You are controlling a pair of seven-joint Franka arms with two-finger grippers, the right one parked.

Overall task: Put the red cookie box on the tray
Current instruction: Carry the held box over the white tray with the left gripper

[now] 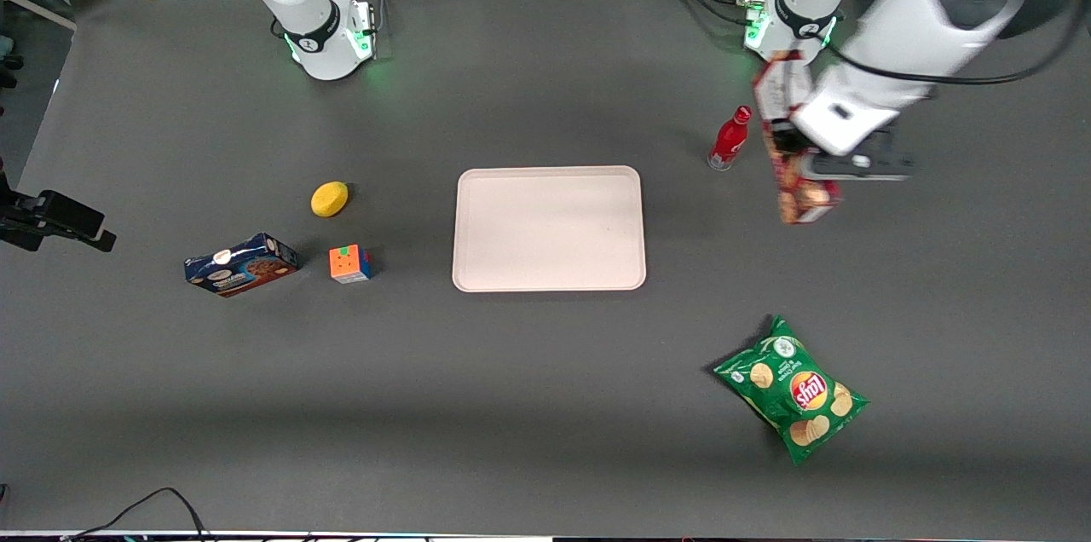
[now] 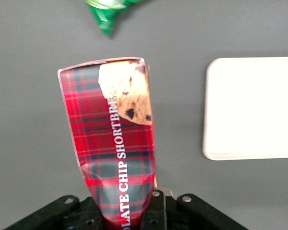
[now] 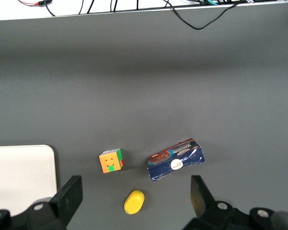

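End effector [image 1: 808,157]: left arm's, raised above the worktop [image 1: 545,440] toward the working arm's end, clamped on the red cookie box [image 1: 788,146] partway along its length; in the left wrist view the end effector [image 2: 134,211] pinches the box [image 2: 113,143] across its narrow width, and the carton wall is dented at the grip

Red cookie box: long slim red plaid carton, cookie picture at the free end, white lettering "CHIP SHORTBRE" readable along one face; held off the worktop, tilted, apart from the tray

Red bottle [image 1: 730,139]: upright on the worktop, just beside the held box, between it and the tray

Tray [image 1: 550,228]: pale pink, rectangular, rounded corners, low rim; lies flat at the middle of the worktop, nothing on it; one short edge shows in the left wrist view [image 2: 252,108]

Green Lay's chip bag [image 1: 791,389]: flat on the worktop, nearer the front camera than the held box, toward the working arm's end

Rubik's cube [image 1: 350,263], yellow lemon [image 1: 329,198], dark-blue cookie box [image 1: 241,264]: grouped toward the parked arm's end, well apart from the tray; lemon farthest from the front camera, blue box nearest the worktop's end
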